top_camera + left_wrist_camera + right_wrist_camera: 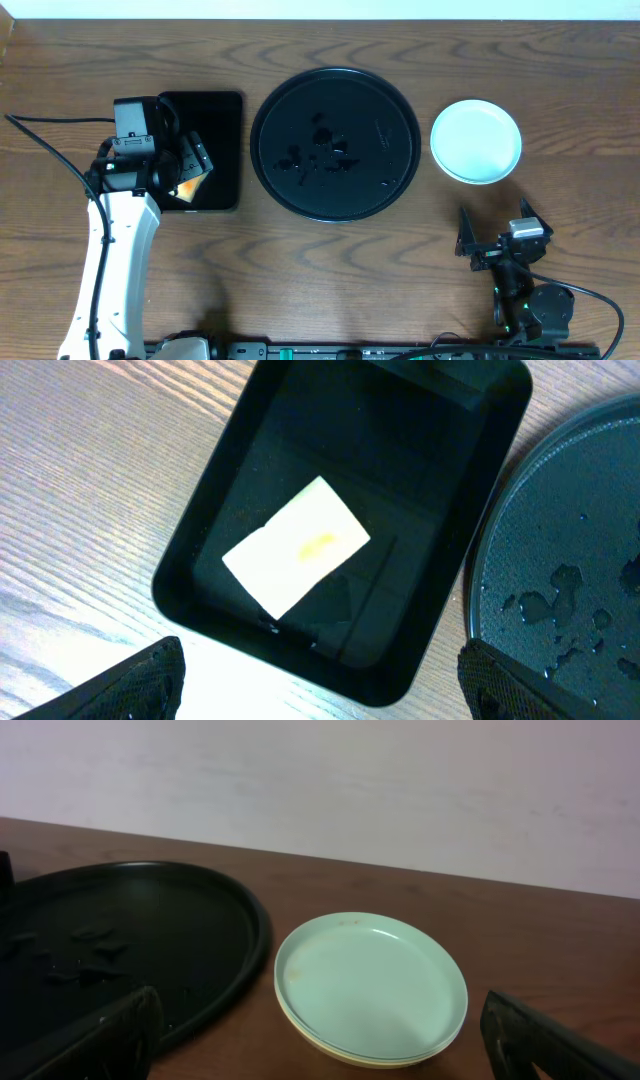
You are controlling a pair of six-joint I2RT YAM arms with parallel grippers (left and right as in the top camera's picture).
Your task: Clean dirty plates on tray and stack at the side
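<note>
The plates [476,141] sit stacked on the table right of the round black tray [335,143]. In the right wrist view the stack [371,988] shows a mint-aqua plate on top and a pale yellow plate at the bottom. The round tray [120,960] holds only water drops; its edge also shows in the left wrist view [560,560]. My left gripper [190,165] is open and empty above the rectangular tray [222,150]. My right gripper [497,238] is open and empty, near the front edge, in front of the stack.
A pale yellow sponge [296,547] with an orange smudge lies in the rectangular black tray [400,470]. A black cable [50,150] loops from my left arm above the table. A white wall rises behind the table.
</note>
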